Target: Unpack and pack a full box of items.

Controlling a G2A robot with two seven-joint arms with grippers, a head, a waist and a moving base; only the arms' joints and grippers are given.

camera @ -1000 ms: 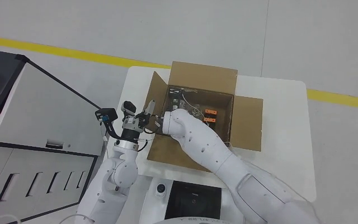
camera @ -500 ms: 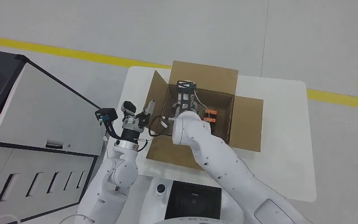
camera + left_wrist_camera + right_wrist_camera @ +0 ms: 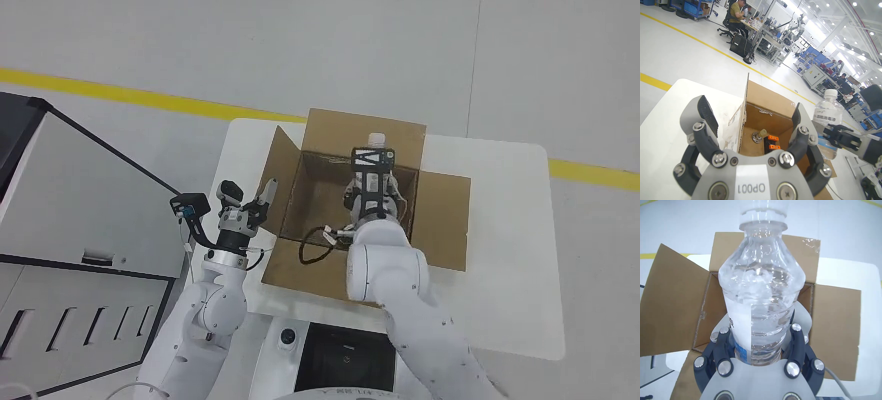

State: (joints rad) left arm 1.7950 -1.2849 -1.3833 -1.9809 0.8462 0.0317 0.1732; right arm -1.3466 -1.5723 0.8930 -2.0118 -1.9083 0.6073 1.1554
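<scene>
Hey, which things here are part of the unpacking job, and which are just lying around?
Job: cardboard box; water bottle gripped by the right end effector; orange-and-black part and metal flange inside the box; open left end effector.
Not part of it: white table; yellow floor line.
</scene>
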